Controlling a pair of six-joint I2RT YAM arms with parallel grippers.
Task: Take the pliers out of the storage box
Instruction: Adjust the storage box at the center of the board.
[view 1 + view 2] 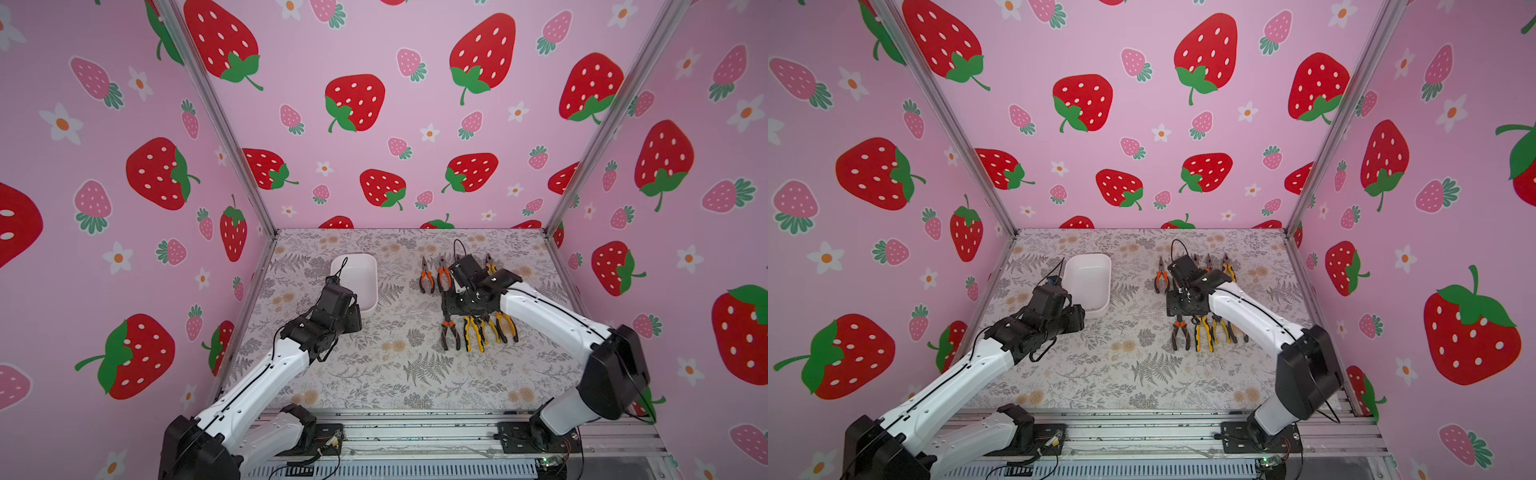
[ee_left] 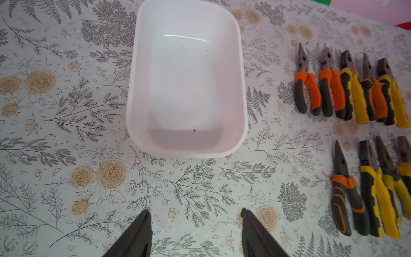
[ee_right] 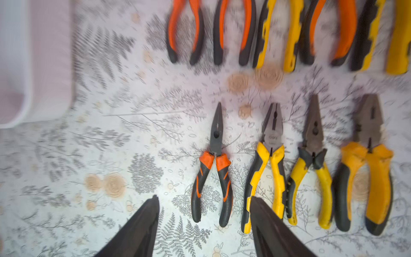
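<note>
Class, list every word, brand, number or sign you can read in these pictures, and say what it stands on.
No text can be read.
Stamp on a yellow-handled pliers: too blurred to read.
White tub: no lettering.

Two rows of pliers (image 1: 1203, 334) well apart from storage box (image 1: 1090, 284)

Pink strawberry booth around a floral tabletop.

Under my left gripper (image 2: 194, 214) and right gripper (image 3: 203, 198) lies a table cover (image 1: 374, 374) of grey ferns and tan roses. Beyond them rises the back wall (image 1: 415, 124), pink with red strawberries and white flowers; the left side wall (image 1: 104, 187) and right side wall (image 1: 685, 166) match, joined by aluminium posts (image 1: 216, 120). Along the near table edge I see an aluminium rail (image 1: 415, 432). Light is even.
</note>
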